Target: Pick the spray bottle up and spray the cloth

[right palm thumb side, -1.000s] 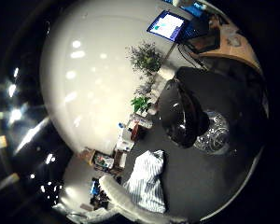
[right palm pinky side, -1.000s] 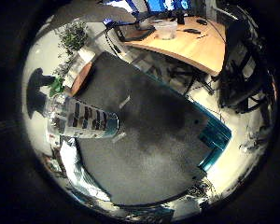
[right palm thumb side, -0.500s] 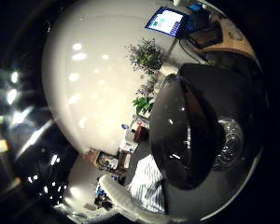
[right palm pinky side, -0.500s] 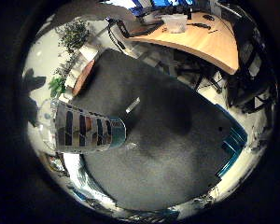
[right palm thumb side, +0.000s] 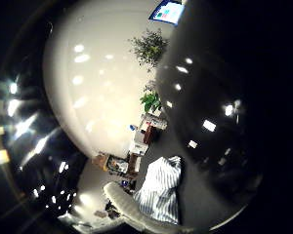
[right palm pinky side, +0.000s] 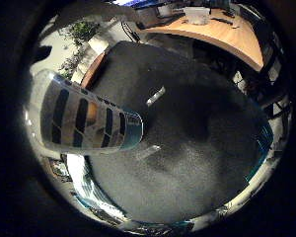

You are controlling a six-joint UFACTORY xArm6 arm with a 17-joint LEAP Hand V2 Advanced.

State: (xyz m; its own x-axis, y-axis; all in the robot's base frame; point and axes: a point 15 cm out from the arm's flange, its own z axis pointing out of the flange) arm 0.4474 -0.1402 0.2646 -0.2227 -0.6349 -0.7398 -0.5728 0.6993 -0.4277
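Spray bottle [right palm pinky side: 84, 118] close against palm, top hidden; striped cloth [right palm thumb side: 161, 187] half cut off

The spray bottle [right palm pinky side: 84, 118] is filling the left side of the little-finger-side view, its labelled body with dark and orange blocks looming very near the palm above the dark table. The cloth [right palm thumb side: 161, 192], white with thin blue stripes, is lying crumpled on the table at the lower middle of the thumb-side view.

A dark grey table [right palm pinky side: 197, 148] is carrying the spray bottle [right palm pinky side: 84, 121]; a striped cloth [right palm thumb side: 158, 190] is lying at its edge.
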